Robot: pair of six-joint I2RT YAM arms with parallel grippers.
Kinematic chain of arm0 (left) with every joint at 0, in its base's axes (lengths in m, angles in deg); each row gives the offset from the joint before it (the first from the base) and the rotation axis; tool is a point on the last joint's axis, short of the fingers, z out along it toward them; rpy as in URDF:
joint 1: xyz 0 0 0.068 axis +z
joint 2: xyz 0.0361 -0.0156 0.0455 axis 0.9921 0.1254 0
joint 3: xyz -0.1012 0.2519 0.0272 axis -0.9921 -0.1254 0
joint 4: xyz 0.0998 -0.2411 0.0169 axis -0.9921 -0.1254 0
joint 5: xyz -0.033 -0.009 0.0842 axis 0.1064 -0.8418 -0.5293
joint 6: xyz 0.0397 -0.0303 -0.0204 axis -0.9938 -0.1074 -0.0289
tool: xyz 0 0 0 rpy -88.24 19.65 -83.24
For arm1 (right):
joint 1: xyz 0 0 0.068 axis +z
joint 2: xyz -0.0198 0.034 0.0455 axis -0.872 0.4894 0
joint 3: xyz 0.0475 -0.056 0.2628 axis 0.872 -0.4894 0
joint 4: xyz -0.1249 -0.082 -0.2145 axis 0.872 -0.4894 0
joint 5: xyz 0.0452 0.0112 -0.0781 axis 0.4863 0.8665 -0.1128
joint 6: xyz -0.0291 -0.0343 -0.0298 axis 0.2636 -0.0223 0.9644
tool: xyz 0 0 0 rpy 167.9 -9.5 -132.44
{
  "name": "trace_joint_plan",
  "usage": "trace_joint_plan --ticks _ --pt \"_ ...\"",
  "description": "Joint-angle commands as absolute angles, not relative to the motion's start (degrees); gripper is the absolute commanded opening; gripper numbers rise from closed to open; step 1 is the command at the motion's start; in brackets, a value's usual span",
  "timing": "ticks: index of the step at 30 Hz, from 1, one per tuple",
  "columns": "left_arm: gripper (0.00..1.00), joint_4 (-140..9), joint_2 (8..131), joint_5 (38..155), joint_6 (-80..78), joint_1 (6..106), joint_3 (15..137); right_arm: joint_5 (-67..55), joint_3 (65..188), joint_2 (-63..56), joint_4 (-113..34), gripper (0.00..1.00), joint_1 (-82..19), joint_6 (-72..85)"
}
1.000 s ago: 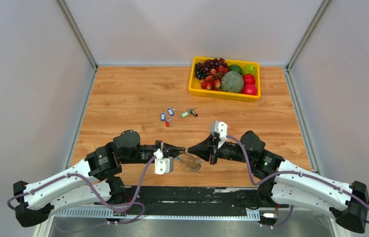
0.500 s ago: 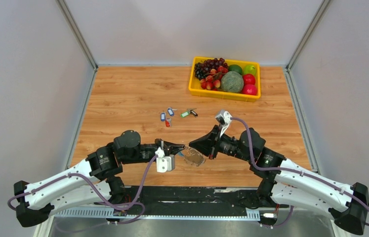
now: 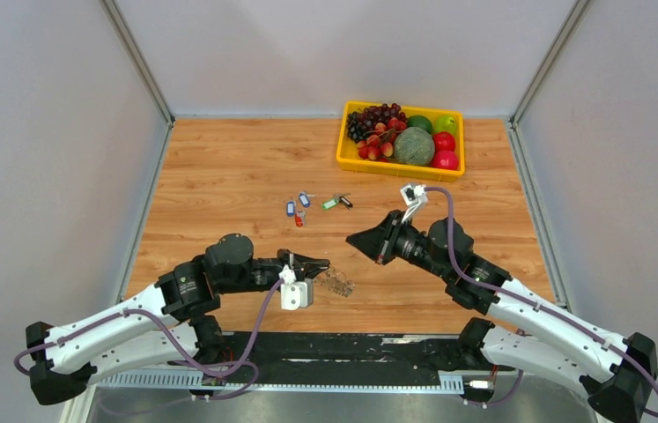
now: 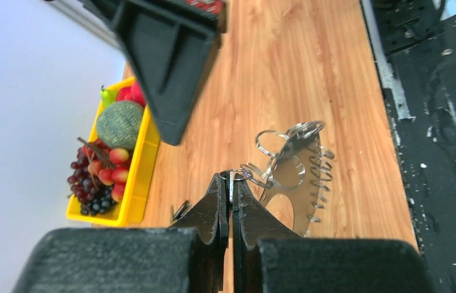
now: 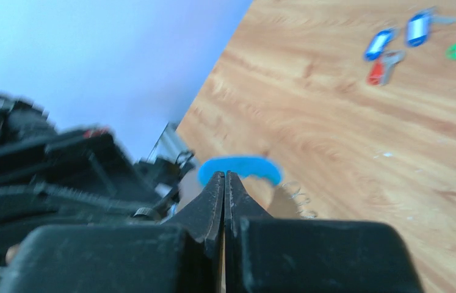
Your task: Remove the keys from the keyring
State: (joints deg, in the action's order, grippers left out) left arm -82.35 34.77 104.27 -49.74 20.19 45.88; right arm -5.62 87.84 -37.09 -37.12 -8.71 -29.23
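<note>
The keyring is a flat grey hoop with a jagged edge, just right of my left gripper. In the left wrist view my left gripper is shut on a small wire ring linked to the hoop. My right gripper is shut and empty, raised up and to the right of the hoop. In the right wrist view its tips sit in front of the hoop's blue section. Several loose keys lie on the table: blue, blue, red, green, black.
A yellow fruit tray with grapes, a melon and apples stands at the back right, also in the left wrist view. The loose keys also show in the right wrist view. The black strip at the table's near edge lies beside the hoop.
My right gripper has let go of the hoop and drawn back to the right and away. The hoop stays in my left gripper and has sunk lower.
</note>
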Motion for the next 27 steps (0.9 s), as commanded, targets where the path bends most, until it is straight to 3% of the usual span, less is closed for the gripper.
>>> trace_joint_plan --ticks 1,7,8,11,13,27 --pt "0.00 -80.5 34.2 108.6 -50.1 19.7 46.5 -16.1 87.5 -39.9 -37.9 0.00 -10.8 -33.6" --pt "0.00 -80.4 34.4 108.6 -50.1 19.7 46.3 -13.0 86.7 -40.6 -34.7 0.00 -10.7 -29.8" --pt "0.00 -80.4 34.4 108.7 -50.1 19.7 46.4 -10.6 87.4 -40.4 -34.6 0.06 -10.7 -26.1" --pt "0.00 -80.4 33.9 108.7 -50.1 19.7 46.4 0.1 89.0 -40.1 -34.1 0.42 -10.6 -11.5" --pt "0.00 -80.4 33.9 109.3 -50.1 19.7 46.4 5.8 88.7 -40.5 -34.1 0.52 -10.6 -5.2" --pt "0.00 -80.6 34.2 111.1 -50.3 19.7 46.6 15.1 83.3 -43.0 -29.7 0.49 -4.3 17.8"
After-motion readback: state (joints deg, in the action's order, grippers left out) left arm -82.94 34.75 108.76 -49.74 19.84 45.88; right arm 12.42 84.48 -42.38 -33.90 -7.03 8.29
